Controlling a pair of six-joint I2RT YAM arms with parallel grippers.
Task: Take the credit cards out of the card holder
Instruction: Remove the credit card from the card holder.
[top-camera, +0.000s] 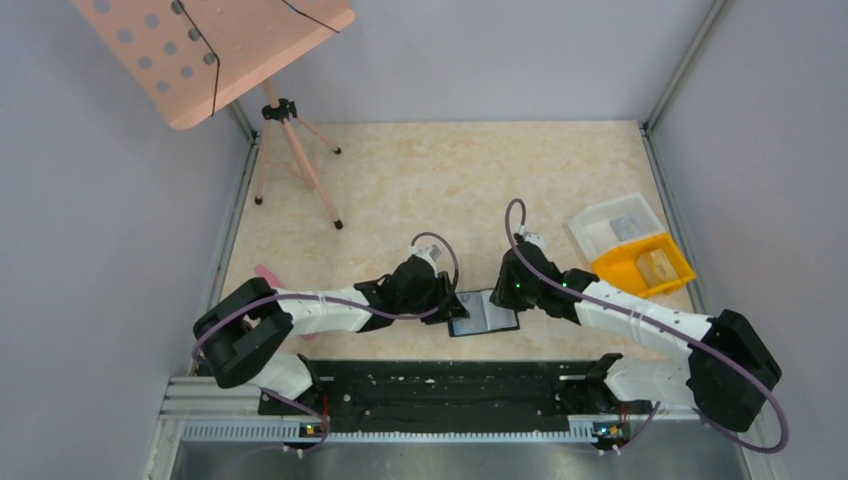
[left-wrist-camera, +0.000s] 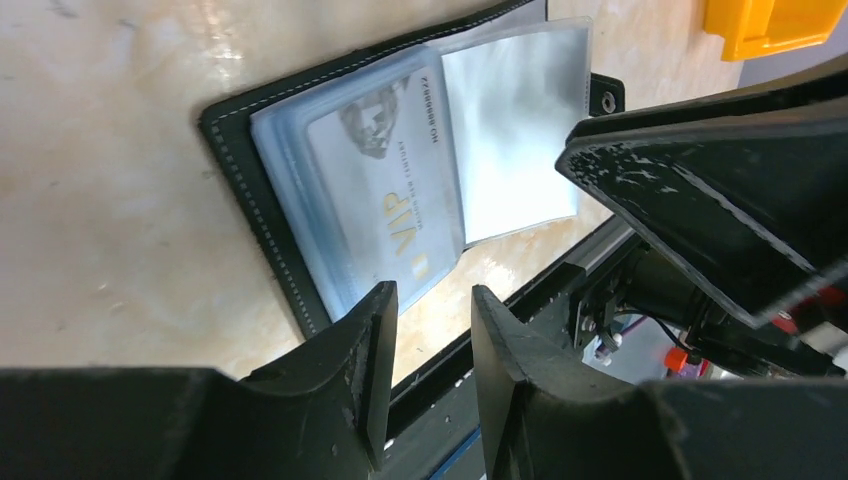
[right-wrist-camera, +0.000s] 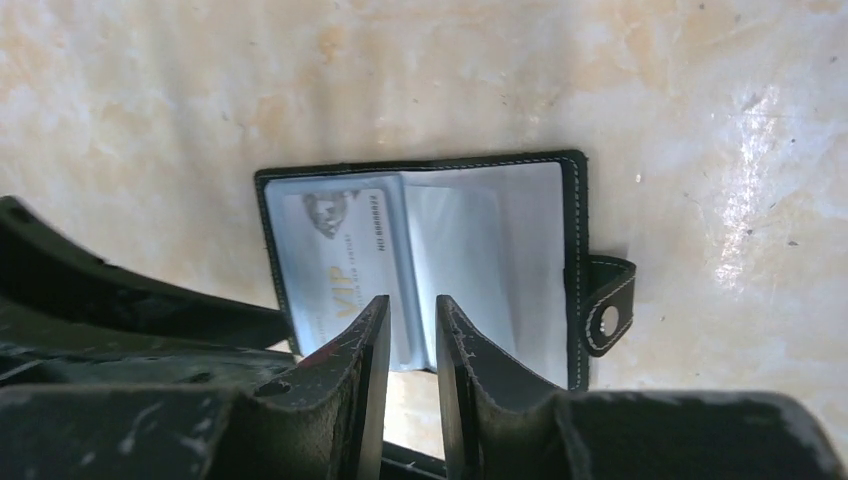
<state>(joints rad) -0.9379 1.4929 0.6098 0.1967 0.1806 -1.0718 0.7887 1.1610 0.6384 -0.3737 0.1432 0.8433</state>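
Note:
The card holder (top-camera: 483, 313) lies open and flat on the table near the front edge, between my two grippers. It is black leather with white stitching, clear plastic sleeves and a snap strap (right-wrist-camera: 608, 305). A pale card printed "VIP" (left-wrist-camera: 385, 190) sits in the left sleeve; it also shows in the right wrist view (right-wrist-camera: 335, 255). The right sleeve looks empty. My left gripper (top-camera: 447, 300) is at the holder's left edge, its jaws (left-wrist-camera: 432, 295) a little apart with nothing between them. My right gripper (top-camera: 505, 290) is at the holder's middle, over the fold (right-wrist-camera: 412, 305), narrowly open and empty.
A yellow bin (top-camera: 645, 265) and a clear plastic tray (top-camera: 612, 222) stand at the right wall. A pink music stand on a tripod (top-camera: 295, 160) is at the back left. A small pink object (top-camera: 268, 275) lies by the left arm. A black rail (top-camera: 450, 385) runs just in front of the holder.

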